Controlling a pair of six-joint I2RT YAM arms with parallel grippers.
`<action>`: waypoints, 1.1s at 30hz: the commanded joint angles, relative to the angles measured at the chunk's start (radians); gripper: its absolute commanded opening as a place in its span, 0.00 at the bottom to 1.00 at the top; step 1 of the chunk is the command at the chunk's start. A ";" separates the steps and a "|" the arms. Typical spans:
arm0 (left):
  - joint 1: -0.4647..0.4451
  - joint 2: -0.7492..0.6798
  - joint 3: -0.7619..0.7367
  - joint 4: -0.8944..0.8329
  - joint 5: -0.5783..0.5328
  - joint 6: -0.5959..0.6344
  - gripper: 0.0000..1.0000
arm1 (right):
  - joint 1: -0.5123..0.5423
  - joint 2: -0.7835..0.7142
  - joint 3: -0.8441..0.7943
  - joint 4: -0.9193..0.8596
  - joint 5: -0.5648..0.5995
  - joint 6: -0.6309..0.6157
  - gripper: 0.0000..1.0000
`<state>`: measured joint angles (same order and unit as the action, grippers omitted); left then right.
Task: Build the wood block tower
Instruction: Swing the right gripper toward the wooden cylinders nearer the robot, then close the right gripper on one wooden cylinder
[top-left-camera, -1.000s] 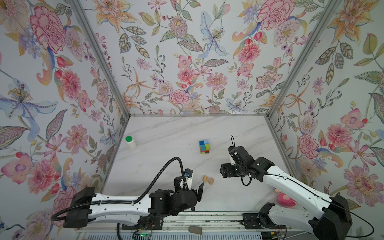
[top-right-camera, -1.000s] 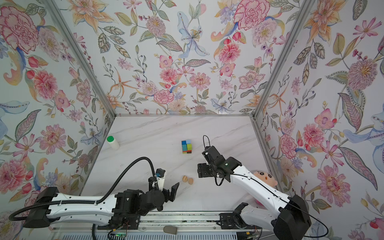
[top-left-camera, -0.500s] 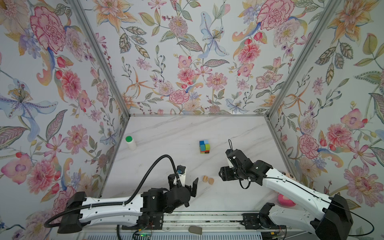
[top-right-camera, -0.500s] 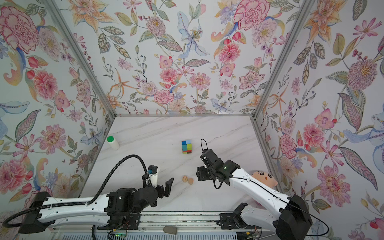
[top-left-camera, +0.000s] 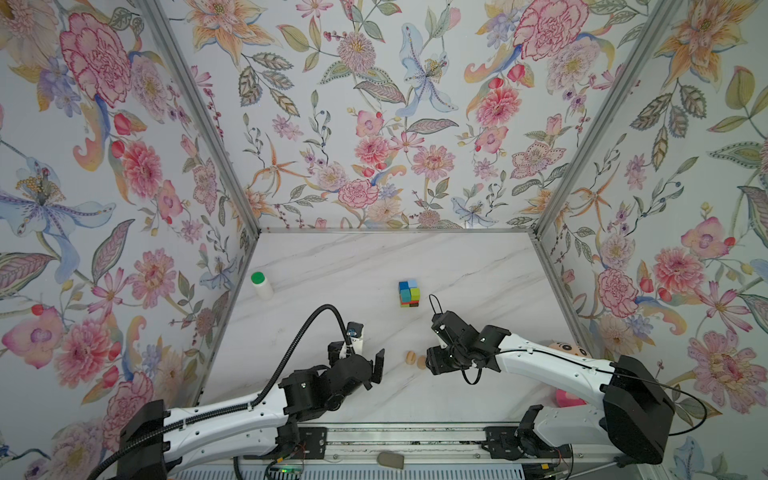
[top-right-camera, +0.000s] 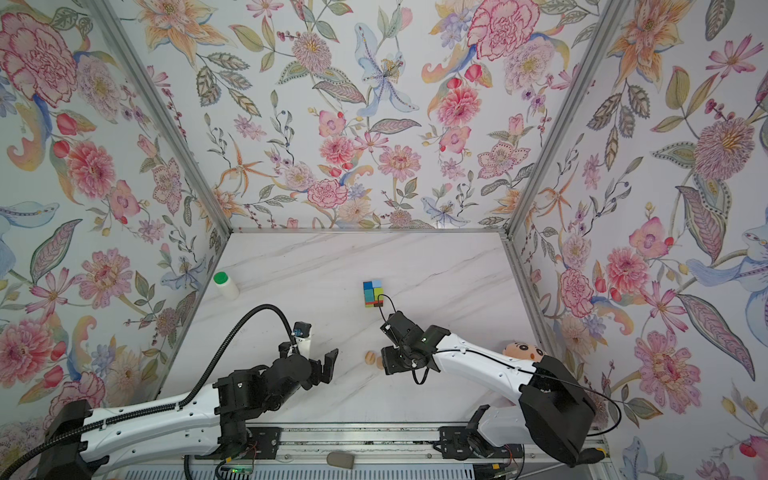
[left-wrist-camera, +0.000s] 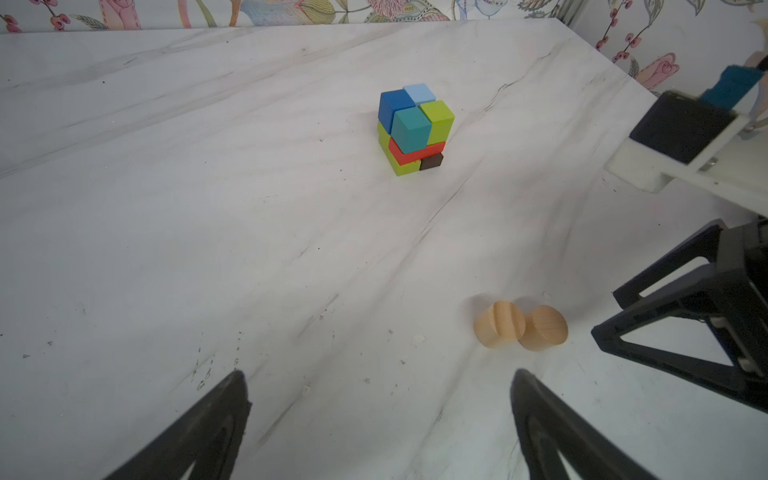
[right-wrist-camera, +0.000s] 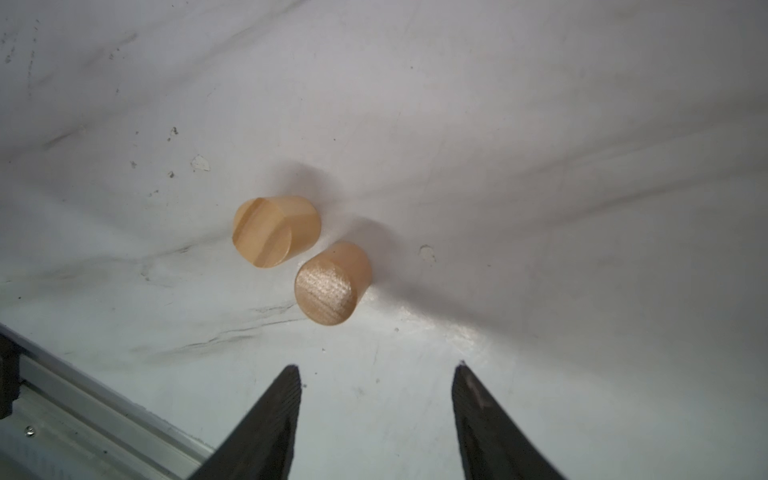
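The right fingers (right-wrist-camera: 274, 424) have slid closer to the two tan round blocks (right-wrist-camera: 332, 282) and come nearer together. They are a little apart, with nothing between them. The tan blocks lie side by side on the white desk (top-left-camera: 332, 266), low in the middle of both top views. The tower (top-left-camera: 409, 293) of coloured blocks stands above them, mid-frame. The left fingers (left-wrist-camera: 216, 424) are wide apart and empty.

Green-capped bottle (top-left-camera: 262, 285) stands upright, well apart from plush doll (top-left-camera: 568, 348).
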<state>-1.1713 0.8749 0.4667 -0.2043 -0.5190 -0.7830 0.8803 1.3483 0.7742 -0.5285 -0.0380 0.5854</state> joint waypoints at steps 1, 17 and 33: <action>0.028 0.016 -0.018 0.039 0.049 0.052 0.99 | 0.011 0.039 0.038 0.022 0.001 0.006 0.60; 0.155 0.000 -0.060 0.081 0.139 0.111 0.99 | 0.032 0.171 0.129 0.017 -0.002 -0.010 0.52; 0.193 -0.050 -0.097 0.084 0.163 0.124 0.99 | 0.042 0.235 0.157 -0.010 0.035 -0.011 0.47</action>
<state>-0.9928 0.8387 0.3904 -0.1257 -0.3687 -0.6758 0.9154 1.5681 0.9028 -0.5129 -0.0277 0.5812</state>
